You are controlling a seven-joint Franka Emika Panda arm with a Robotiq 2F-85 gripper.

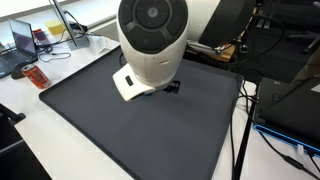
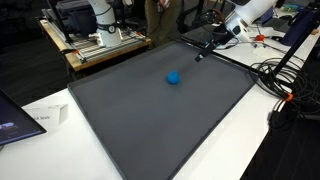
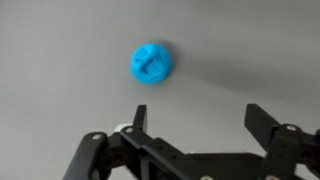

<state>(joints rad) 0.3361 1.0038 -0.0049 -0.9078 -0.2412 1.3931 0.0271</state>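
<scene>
plainly, the gripper (image 3: 197, 120) is wide open: in the wrist view its two black fingers (image 3: 140, 118) stand far apart along the bottom edge with nothing between them but bare grey surface. the ball (image 3: 152, 64), a small bright blue one with grooves cut in its top, lies beyond the fingertips and roughly in line with the left end of the gap, clear of both fingers and touching neither.

in an exterior view the ball (image 2: 173, 77) sits alone near the middle of the dark mat (image 2: 150, 125), a little toward the far side. the gripper (image 2: 202, 53) hangs over the mat's far right edge, tilted down toward the ball and well apart from it, at the end of the white arm (image 2: 243, 17) that reaches in from the far right. the mat lies on a white table (image 2: 255, 140). a bundle of cables (image 2: 285, 80) trails off the right side, and a laptop (image 2: 12, 122) shows at the near left corner.

in an exterior view the arm (image 1: 152, 40) fills the middle from close by, its big white joint hiding much of the far mat (image 1: 130, 130); the ball cannot be seen from there. a laptop (image 1: 24, 41) stands on a desk at the far left.
</scene>
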